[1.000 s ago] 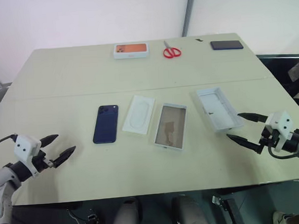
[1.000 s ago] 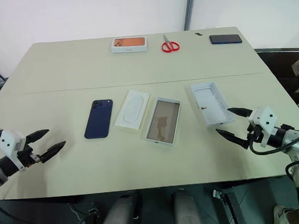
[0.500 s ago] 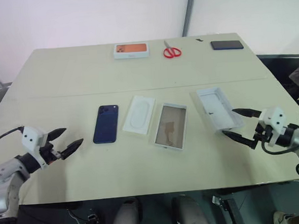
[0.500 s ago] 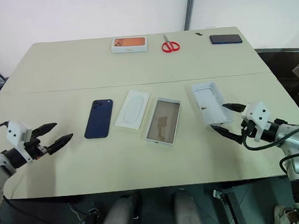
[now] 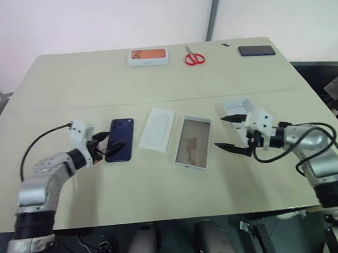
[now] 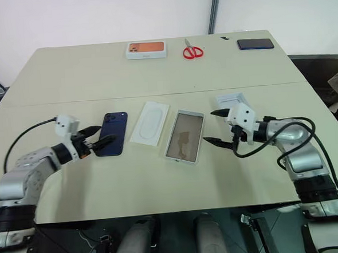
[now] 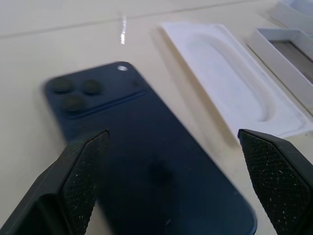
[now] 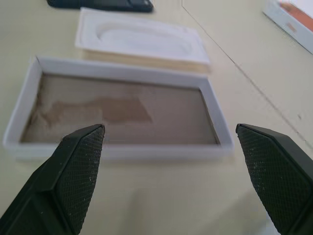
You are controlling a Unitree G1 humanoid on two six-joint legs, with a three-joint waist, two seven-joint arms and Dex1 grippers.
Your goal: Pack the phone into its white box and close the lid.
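Beige table [image 5: 161,178] — white wall [image 5: 93,19] behind

Large pale beige table [image 5: 155,81] is set w/ a thin seam running across its middle. Behind it, plain white wall [image 5: 93,19], split by a grey vertical post [image 5: 211,12] right of centre. Dark floor [image 6: 318,71] is seen past the table's right edge, w/ some dark clutter there, too unclear to tell. Light is even & soft, w/ only faint shadows on the tabletop.
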